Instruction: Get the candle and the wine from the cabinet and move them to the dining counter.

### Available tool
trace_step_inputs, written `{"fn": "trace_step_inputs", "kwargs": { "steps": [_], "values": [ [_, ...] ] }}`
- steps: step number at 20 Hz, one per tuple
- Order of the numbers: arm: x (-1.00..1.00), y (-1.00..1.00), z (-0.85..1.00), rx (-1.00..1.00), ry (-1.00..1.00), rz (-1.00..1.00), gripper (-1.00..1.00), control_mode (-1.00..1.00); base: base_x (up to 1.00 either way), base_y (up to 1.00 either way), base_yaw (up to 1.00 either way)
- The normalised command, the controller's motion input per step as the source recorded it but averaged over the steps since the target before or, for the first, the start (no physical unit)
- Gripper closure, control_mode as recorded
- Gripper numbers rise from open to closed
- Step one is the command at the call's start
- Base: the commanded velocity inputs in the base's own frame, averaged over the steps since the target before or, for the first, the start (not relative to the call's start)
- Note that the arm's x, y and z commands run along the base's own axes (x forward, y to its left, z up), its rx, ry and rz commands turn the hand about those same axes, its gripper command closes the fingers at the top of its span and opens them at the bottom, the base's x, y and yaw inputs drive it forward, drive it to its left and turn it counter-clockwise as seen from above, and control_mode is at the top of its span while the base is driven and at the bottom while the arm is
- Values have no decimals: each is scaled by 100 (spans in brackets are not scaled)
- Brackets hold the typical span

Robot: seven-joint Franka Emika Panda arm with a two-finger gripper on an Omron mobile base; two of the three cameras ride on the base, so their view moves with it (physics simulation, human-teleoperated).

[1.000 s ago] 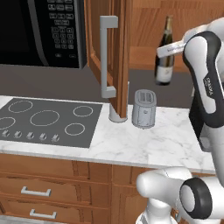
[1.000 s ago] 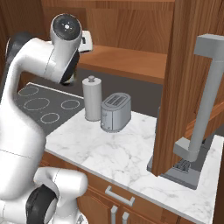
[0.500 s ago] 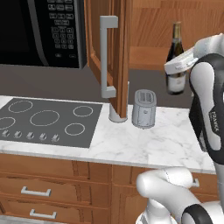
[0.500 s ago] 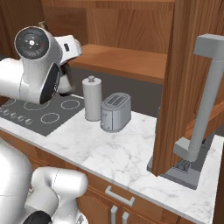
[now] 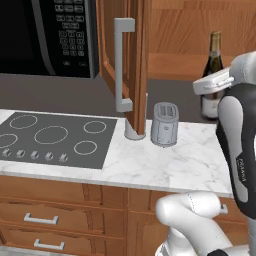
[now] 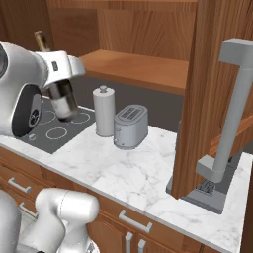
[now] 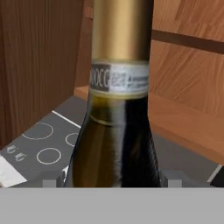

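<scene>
- Marble worktop across the left base view, black cooktop set into it on the left, silver toaster near the middle, microwave up top.
- Swung-open brown cabinet door edge-on just left of the toaster, long grey bar handle on it.
- Over on the right: wine, upright, dark glass, slim neck with a pale gold cap, light label low on the body. Hanging in the air in front of the dark backsplash, below the cabinet's wooden shelf, not resting on anything.
- White gripper wrapped across the bottle's shoulder, so pretty clearly clamped on it.
- Right base view now: same bottle off to the left, leaning a little, up in the air over the cooktop end of the worktop, well clear of the shelf.
- Grey canister and the toaster side by side on the marble, just right of the bottle.
- Hand view: super close on the neck. Gold foil on top, grey-white band label under it, greenish-black glass flaring out below.
- Both grey fingertips pressed against either side of the body, jaws spread wide around the glass, firm hold.
</scene>
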Motion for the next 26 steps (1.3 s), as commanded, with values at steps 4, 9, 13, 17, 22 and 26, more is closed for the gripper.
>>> {"fn": "trace_step_inputs", "kwargs": {
  "steps": [4,9,13,17,22,26],
  "values": [
    [-56,-12,0,0,3,-13,100,-100,0,0,0],
    [-30,-20,0,0,2,-8,100,-100,0,0,0],
    [0,-20,0,0,0,0,100,-100,0,0,0],
    [0,-16,0,0,0,0,100,-100,0,0,0],
    [0,-6,0,1,3,0,100,-100,0,0,0],
    [0,-2,0,4,4,0,100,-100,0,0,0]
  ]
}}
